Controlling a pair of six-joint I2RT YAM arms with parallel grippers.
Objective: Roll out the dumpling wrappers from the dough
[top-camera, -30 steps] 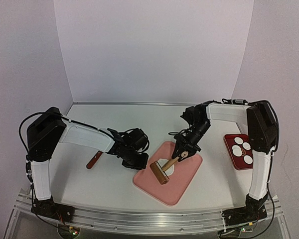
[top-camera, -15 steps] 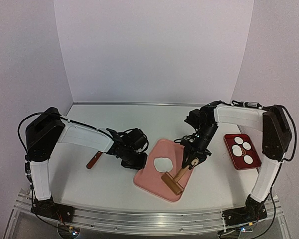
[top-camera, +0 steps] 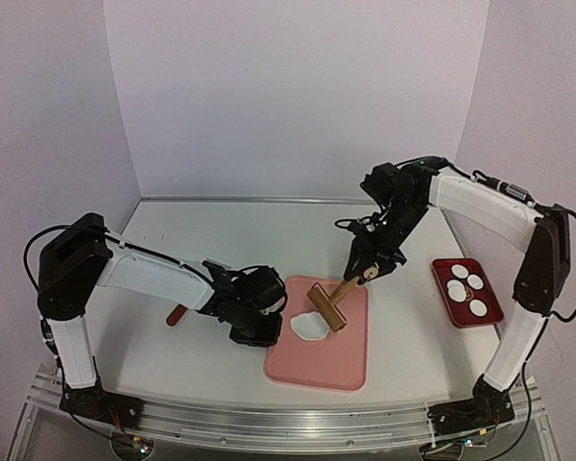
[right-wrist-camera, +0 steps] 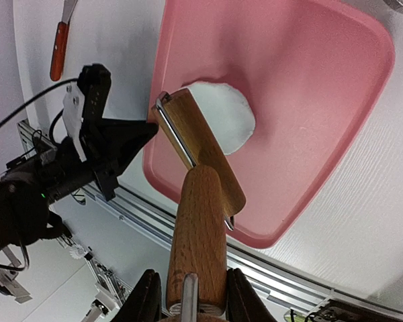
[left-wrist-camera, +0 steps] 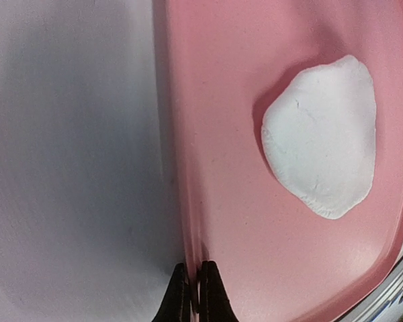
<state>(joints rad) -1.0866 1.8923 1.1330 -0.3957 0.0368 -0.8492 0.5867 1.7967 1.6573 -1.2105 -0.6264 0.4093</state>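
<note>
The dough [top-camera: 307, 327] is a flat, uneven white piece lying on the pink board [top-camera: 331, 363]. It also shows in the left wrist view as the dough [left-wrist-camera: 322, 137] and in the right wrist view as the dough [right-wrist-camera: 227, 115]. My right gripper [right-wrist-camera: 188, 298] is shut on the handle of the wooden roller [right-wrist-camera: 200, 228], and the roller barrel [top-camera: 328, 306] is held tilted over the dough's far edge. My left gripper [left-wrist-camera: 193, 298] is shut on the left rim of the board [left-wrist-camera: 255, 235]. Several round white dumpling wrappers [top-camera: 467, 288] lie in a red tray [top-camera: 443, 279] at the right.
A tool with a reddish-brown handle [top-camera: 176, 314] lies on the table partly under the left arm, seen also as the tool [right-wrist-camera: 59, 47]. The aluminium rail [top-camera: 298, 423] runs along the near table edge just below the board. White walls close in the back and sides.
The roller ran from the dough to the board's near right corner, then came back up over the dough. The left gripper pulled the board's edge nearer, turning the board squarer.
</note>
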